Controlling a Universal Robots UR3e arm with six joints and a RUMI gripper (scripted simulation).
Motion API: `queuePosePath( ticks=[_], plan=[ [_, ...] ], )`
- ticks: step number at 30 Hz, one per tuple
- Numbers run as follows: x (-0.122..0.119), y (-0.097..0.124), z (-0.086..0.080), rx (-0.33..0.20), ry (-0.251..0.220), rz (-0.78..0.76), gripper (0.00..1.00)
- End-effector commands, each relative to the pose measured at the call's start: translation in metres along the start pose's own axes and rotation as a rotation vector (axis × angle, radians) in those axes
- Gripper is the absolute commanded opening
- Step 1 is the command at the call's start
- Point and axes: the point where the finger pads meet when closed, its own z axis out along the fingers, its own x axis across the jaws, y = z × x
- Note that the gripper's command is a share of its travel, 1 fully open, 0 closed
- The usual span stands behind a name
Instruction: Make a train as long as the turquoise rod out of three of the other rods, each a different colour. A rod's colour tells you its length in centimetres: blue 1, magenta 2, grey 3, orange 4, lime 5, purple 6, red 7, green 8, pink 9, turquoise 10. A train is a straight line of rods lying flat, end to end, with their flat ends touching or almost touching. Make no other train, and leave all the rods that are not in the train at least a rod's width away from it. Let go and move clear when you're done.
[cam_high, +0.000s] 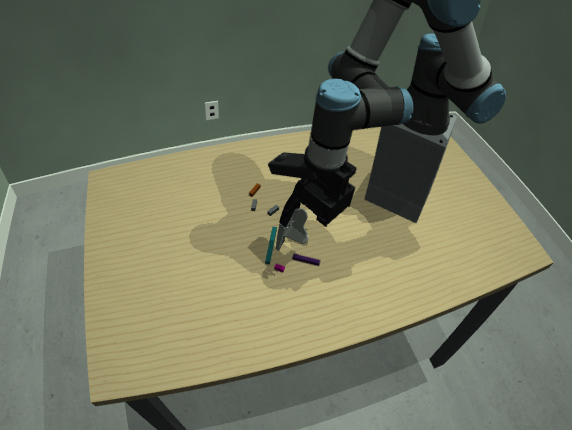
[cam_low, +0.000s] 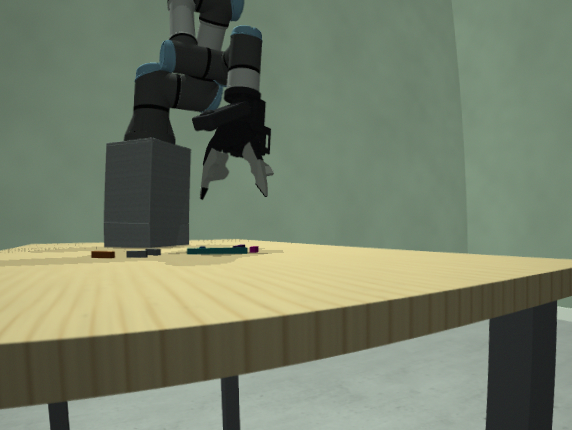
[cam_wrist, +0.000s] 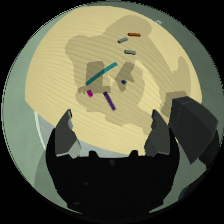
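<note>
"Hovering above the counter, my two-jaw claw (cam_high: 292, 244) (cam_low: 234, 196) (cam_wrist: 111, 109) is spread wide and grasping nothing. Which rods suit me?"

"Six, three and one: the long purple rod (cam_high: 306, 259) (cam_wrist: 109, 101), a short grey rod (cam_high: 273, 210) (cam_low: 153, 252) (cam_wrist: 130, 52) and the tiny blue cube-like rod (cam_low: 202, 247) (cam_wrist: 123, 82)."

"Where do they lie, in the top view?"

"Purple is on the front-edge side of the turquoise bar (cam_high: 271, 245) (cam_low: 217, 251) (cam_wrist: 101, 73); grey lies toward the back edge. No train is built."

"They look light and stiff, perhaps slick. I'd pinch purple across its middle, squarely, and blue by opposite faces, lest it skid."

"Does every view show blue?"

"My wrist view shows it plainly; from the top my claw hides it, and the exterior gives barely a sliver."
</note>
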Motion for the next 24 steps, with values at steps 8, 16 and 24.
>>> queuePosePath(
  ticks=[8,16,24],
  plan=[
    [0.001,0.018,0.01,-0.046,-0.026,-0.187,1.0],
    [0.002,0.026,0.013,-0.062,-0.034,-0.258,1.0],
    [0.002,0.027,0.014,-0.066,-0.036,-0.274,1.0]
  ],
)
